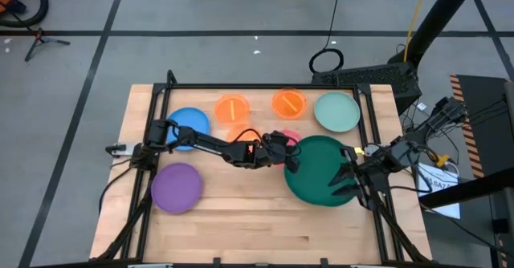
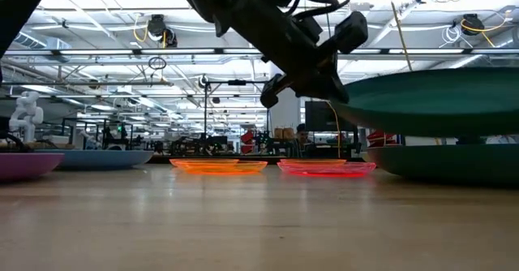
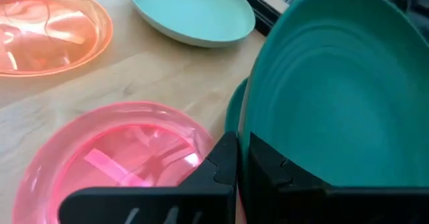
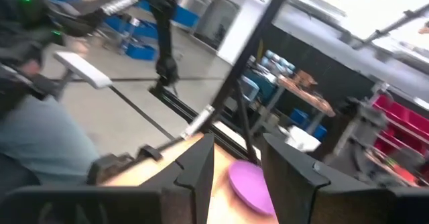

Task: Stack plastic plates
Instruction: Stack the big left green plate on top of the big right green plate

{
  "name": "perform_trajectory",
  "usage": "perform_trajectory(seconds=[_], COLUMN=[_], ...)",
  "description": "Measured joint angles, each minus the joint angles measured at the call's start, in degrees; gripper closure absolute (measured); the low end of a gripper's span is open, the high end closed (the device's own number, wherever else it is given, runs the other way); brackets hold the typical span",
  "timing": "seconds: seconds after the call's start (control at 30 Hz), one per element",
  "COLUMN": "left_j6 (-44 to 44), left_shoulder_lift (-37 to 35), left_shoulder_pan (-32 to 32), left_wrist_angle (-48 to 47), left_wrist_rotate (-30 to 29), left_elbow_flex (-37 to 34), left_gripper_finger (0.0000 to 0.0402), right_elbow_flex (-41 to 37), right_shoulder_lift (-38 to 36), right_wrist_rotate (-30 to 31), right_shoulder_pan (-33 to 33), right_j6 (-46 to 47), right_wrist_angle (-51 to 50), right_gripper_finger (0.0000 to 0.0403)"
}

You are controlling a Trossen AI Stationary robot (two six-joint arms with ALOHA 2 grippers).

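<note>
Step in hand: left gripper (image 1: pixel 291 157) clamped on rim of large dark green round plastic plate (image 1: pixel 325 164), plate lifted and tilted above 2nd dark green plate (image 2: pixel 454 162) on table.

Next move, by judgement: lower level, centre over lower plate, release.

Right gripper (image 1: pixel 345 178) open, empty, high above the plates. Small translucent pink plate (image 3: pixel 114 160) just beside grip. Bare wooden tabletop (image 1: pixel 257 220) at front.
</note>
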Motion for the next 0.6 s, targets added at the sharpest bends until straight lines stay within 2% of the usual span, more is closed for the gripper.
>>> perform_trajectory(seconds=[0.07,0.6], left_j6=[-0.6,-1.4], left_shoulder_lift=[0.5,0.9], left_shoulder_pan=[-0.1,0.0], left_wrist_angle=[0.1,-0.2], left_wrist_rotate=[0.0,-0.2], left_elbow_flex=[0.0,0.0], left_gripper_finger=[0.0390,0.0389], right_elbow_flex=[0.0,0.0], right_shoulder_lift=[0.0,0.0], right_wrist_rotate=[1.5,1.5], right_shoulder_pan=[0.0,0.0], right_j6=[0.1,0.1], right_wrist_angle=[-0.3,-0.4], right_gripper_finger=[0.0287,0.0287])
